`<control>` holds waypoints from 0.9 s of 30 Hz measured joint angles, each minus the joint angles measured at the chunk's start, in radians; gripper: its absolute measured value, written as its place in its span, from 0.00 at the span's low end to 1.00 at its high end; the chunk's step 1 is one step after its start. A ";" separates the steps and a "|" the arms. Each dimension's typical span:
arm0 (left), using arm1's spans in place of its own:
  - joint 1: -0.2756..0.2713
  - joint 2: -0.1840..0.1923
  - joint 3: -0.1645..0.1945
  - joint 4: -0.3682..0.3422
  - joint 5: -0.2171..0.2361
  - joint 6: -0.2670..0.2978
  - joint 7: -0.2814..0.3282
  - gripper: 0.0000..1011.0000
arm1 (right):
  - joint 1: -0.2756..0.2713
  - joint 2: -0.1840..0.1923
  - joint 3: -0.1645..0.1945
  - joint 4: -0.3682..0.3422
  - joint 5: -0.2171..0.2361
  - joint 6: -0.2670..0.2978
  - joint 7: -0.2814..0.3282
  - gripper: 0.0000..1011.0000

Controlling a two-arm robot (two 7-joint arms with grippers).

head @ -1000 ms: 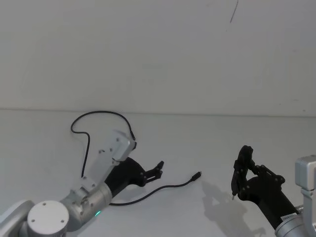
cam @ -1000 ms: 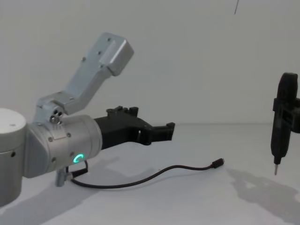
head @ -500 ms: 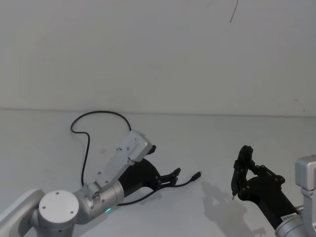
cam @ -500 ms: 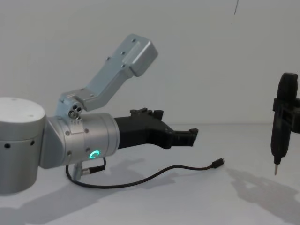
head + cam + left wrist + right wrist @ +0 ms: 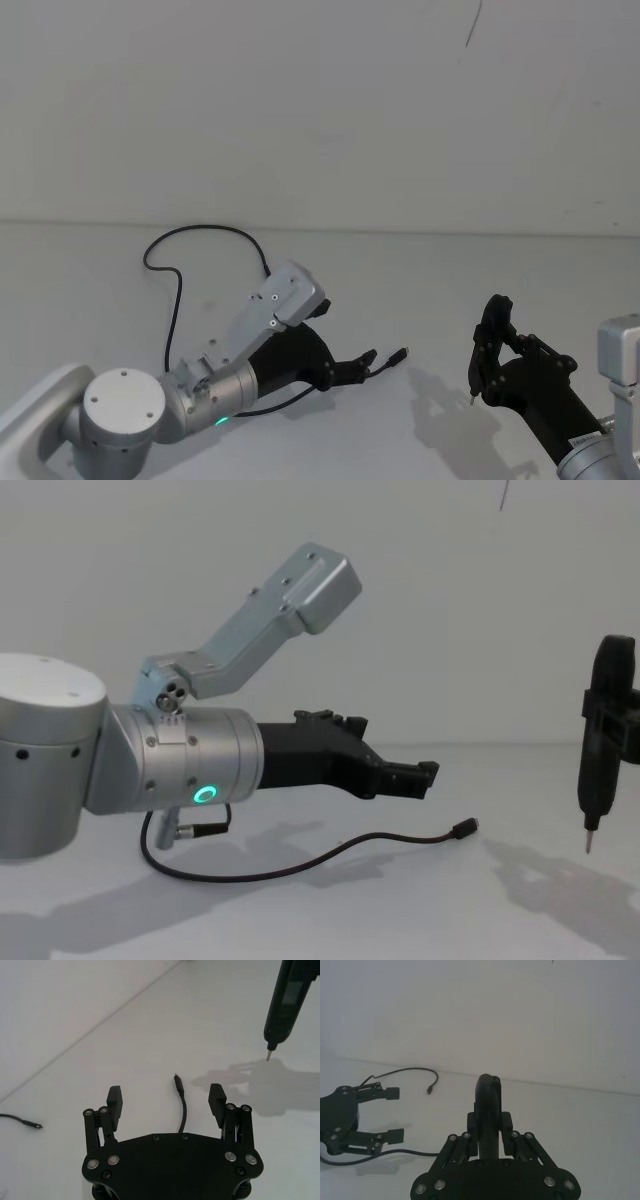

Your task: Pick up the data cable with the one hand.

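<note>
Head view: the data cable (image 5: 177, 310) lies on the white worktop (image 5: 420, 280), looping far to the left, passing under the left arm and ending in a plug (image 5: 400, 354) toward the middle. The left gripper (image 5: 366, 360) sits right at that plug end, much nearer it than the right gripper (image 5: 505, 350), which hangs well apart on the right with a slim black pointed tool (image 5: 480, 375).

Left wrist view: the left gripper (image 5: 165, 1097) has its jaws spread wide and holds nothing. The last stretch of cable (image 5: 183, 1110) runs out from under the palm, straight down the middle of the gap. Its long axis points the way the jaws point, not across them. The plug (image 5: 177, 1082) lies just past the tips. Nothing stands between jaws and cord. I judge that closing would catch the cord only once the jaws are down at worktop level.

Right wrist view: the right gripper (image 5: 489, 1122) has its jaws closed on the tool's dark body, and the left gripper (image 5: 382, 1112) shows farther off, open.

Chest view: the left gripper (image 5: 428, 774) hovers above the cable (image 5: 330, 855), clear of it, with the plug (image 5: 462, 828) lower and slightly ahead. The pointed tool (image 5: 598, 740) is off to the side, out of the path.
</note>
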 joint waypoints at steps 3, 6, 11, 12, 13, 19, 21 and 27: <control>-0.002 0.011 -0.001 -0.010 0.004 0.017 -0.010 0.99 | 0.000 0.000 0.000 0.000 0.000 0.000 0.000 0.27; -0.004 0.031 -0.003 -0.024 0.009 0.037 -0.025 0.99 | 0.000 0.000 0.000 0.000 0.000 0.000 0.000 0.27; -0.005 0.057 -0.004 -0.037 0.016 0.059 -0.047 0.99 | 0.000 0.000 0.000 0.000 0.000 0.000 0.000 0.27; -0.005 0.060 -0.004 -0.038 0.017 0.063 -0.052 0.99 | 0.000 0.000 0.000 0.000 0.000 0.000 0.000 0.27; -0.006 0.068 -0.004 -0.040 0.019 0.067 -0.059 0.99 | 0.000 0.000 0.000 0.000 0.000 0.000 0.000 0.27; -0.011 0.082 0.000 -0.037 0.026 0.077 -0.088 0.99 | 0.000 0.000 0.000 0.000 0.000 0.000 0.000 0.27; -0.014 0.083 0.002 -0.031 0.027 0.078 -0.096 0.99 | 0.000 0.000 0.000 0.000 0.000 0.000 0.000 0.27; -0.034 0.077 0.017 0.007 0.037 0.074 -0.134 0.99 | 0.000 0.000 0.000 0.000 0.000 0.000 0.000 0.27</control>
